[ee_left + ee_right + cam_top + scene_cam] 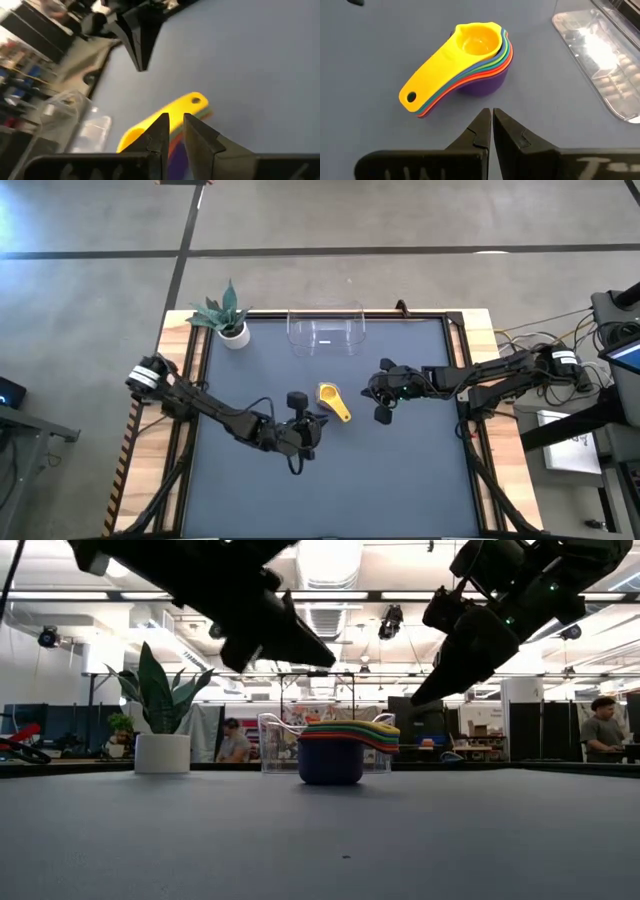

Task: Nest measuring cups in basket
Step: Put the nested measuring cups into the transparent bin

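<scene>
The measuring cups [333, 401] sit nested in one stack, yellow on top. The stack stands on the table by its lowest, violet cup [485, 82], handles toward the near right. It is on the near side of the clear basket [325, 332], apart from it. My left gripper [316, 421] hovers just near-left of the stack, fingers almost closed with a thin gap [173, 131]. My right gripper [382, 412] hangs right of the stack, shut [492, 127], pointing down at a slant. In the low view both are above the table [322, 658] [418, 700].
A small white pot with a plant [228, 320] stands at the far left corner, left of the basket. The basket [275, 745] lies at the far edge, with only its own label showing inside [605, 55]. People stand in the room beyond the table.
</scene>
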You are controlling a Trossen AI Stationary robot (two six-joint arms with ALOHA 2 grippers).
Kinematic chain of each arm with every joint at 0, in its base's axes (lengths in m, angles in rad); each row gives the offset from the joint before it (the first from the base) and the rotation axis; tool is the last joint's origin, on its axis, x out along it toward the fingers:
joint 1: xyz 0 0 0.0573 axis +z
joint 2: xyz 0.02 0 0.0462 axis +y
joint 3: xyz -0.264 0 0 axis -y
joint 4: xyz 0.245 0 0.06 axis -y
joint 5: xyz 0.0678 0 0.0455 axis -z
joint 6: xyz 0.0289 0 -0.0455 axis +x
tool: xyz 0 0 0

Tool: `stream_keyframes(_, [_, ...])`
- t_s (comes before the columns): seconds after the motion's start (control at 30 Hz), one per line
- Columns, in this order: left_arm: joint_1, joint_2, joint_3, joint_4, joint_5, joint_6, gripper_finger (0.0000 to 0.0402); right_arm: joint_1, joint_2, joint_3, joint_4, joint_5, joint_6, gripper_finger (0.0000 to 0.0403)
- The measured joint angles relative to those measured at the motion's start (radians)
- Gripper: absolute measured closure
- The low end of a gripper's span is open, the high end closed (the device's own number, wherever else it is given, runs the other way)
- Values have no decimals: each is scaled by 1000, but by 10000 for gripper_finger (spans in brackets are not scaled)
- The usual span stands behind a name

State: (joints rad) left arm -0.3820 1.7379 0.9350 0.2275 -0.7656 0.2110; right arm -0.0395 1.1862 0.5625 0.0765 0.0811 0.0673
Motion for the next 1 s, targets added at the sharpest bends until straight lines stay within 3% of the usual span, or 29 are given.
stream_keyframes(0.27, [19, 119, 64, 24, -21, 190, 309, 0, 1, -1, 10, -1, 0, 394])
stream_keyframes(0.7, [18, 297, 230, -127, -129, 334, 131, 0, 1, -9, 7, -1, -9, 394])
stream_keyframes(0.83, [17, 356, 264, -122, -183, 389, 115, 0, 1, -10, 9, -1, -13, 394])
stream_keyframes(1.0, [19, 416, 302, -115, -258, 413, 125, 0, 1, -10, 10, -1, -15, 394])
